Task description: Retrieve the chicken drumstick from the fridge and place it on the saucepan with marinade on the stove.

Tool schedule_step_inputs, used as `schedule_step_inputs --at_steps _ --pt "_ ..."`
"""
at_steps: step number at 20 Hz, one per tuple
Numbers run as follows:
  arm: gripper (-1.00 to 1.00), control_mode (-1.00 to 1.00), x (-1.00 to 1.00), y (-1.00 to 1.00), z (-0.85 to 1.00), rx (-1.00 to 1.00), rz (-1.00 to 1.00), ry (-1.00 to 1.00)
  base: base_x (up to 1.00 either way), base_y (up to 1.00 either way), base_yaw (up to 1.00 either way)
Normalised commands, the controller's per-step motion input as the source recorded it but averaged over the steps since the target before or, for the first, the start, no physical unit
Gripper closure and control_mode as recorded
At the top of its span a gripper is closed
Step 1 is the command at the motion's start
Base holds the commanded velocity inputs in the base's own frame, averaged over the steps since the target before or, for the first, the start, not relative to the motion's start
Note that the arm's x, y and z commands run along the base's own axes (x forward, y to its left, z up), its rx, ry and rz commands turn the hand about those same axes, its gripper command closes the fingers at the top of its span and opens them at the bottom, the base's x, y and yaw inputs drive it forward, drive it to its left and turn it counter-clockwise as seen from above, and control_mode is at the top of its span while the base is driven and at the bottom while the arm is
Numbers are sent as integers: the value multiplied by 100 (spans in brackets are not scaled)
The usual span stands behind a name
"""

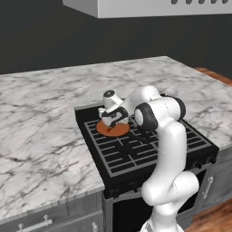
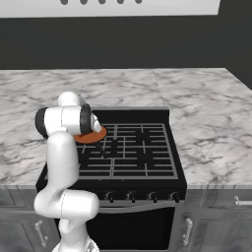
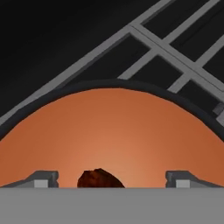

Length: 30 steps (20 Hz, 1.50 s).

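Observation:
The saucepan with marinade [image 3: 113, 127] is a flat orange-brown disc with a dark rim, sitting on the back left of the stove [image 1: 149, 152]. It also appears as the saucepan [image 1: 118, 131] under my hand and as the saucepan [image 2: 93, 136] behind my arm. The chicken drumstick [image 3: 100, 178] lies on the marinade as a small dark brown lump. My gripper [image 3: 112, 180] hovers just above it, open, with both fingertips [image 3: 41, 178] wide apart and clear of the meat. In the left base view my gripper [image 1: 112, 122] points down at the pan. The fridge is out of view.
Grey grates [image 1: 136, 154] cover the black stove, with knobs [image 2: 142, 196] along its front edge. Marble counter [image 1: 36, 136] runs on both sides. A grey range hood [image 1: 149, 7] hangs overhead. Drawers with handles [image 2: 241, 202] sit below the counter.

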Motion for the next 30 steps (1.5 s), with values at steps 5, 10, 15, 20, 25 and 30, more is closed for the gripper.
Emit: schedule_step_inputs --at_steps 5,10,15,20,25,30 --pt "-100 -100 -17 -19 28 0 -12 -13 0 0 0" --pt "-100 -100 -31 -10 48 1 -9 -27 0 0 0" --pt "-100 -100 -54 0 47 1 -3 -27 0 0 0" --pt "-100 -100 -73 0 49 1 -3 -24 0 0 0" --pt "-100 -100 -70 0 68 4 -5 -25 0 0 0" --pt "-100 -100 -54 -1 96 9 -9 -17 0 0 0"
